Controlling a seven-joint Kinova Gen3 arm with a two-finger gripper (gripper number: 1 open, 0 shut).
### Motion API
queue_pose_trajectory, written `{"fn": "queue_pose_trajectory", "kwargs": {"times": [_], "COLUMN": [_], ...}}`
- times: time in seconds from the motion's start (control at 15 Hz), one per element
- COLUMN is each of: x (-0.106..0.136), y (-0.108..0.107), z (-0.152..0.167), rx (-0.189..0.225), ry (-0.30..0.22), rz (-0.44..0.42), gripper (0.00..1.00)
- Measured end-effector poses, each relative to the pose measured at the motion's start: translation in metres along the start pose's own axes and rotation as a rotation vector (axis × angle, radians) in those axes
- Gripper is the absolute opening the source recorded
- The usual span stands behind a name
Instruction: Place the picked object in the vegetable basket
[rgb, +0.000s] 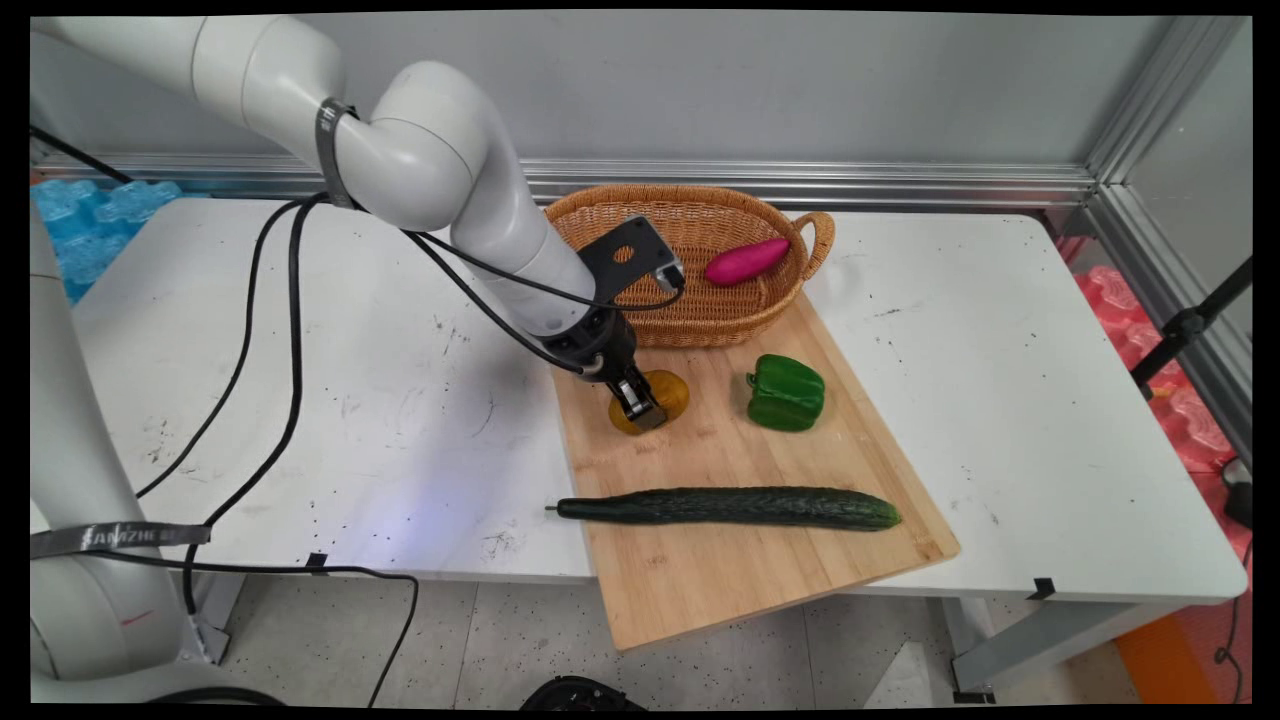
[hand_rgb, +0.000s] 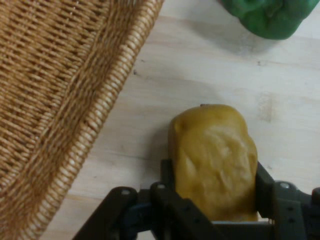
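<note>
A: Quick one. Where's the gripper (rgb: 640, 410)?
B: Down on the cutting board (rgb: 740, 560), right on the yellow potato (rgb: 660, 395). The fingers (hand_rgb: 167, 175) sit flush against both sides of it, closed to about the potato's width. I'd call that a grip.

A: Potato off the board?
B: Can't tell. In the hand view it looks to be lying on the wood.

A: Grip okay?
B: Decent. The potato sits deep between the fingers, roughly centred. My guess is it's rounded and a bit slick, so firm squeeze, and any move best goes straight up, not dragged.

A: What's around? Use the board.
B: The wicker basket (rgb: 690, 320) sits on the board's far end, just beside the potato. A pink sweet potato (rgb: 745, 262) lies inside it. The green pepper (rgb: 786, 393) is mid-board, near the potato on its right but apart. The cucumber (rgb: 730, 507) lies across the near part, well apart.

A: Anything in the way?
B: The basket rim is the close one; a low sideways move would likely clip it. The pepper is less of a worry. Black cables (rgb: 270, 350) hang off the arm left of the board, clear of everything.
</note>
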Motion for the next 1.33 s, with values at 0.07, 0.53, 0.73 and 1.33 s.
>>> {"fn": "queue_pose_trajectory", "kwargs": {"times": [0.07, 0.53, 0.73, 1.33], "x": [0.0, 0.011, 0.019, 0.04], "y": [0.001, 0.009, 0.007, -0.037], "z": [-0.001, -0.037, -0.067, -0.132], "rx": [0.004, 0.017, 0.023, 0.104], "ry": [-0.003, -0.018, -0.012, 0.032], "rz": [0.001, 0.023, 0.042, -0.029], "gripper": [0.0, 0.0, 0.0, 0.0]}}
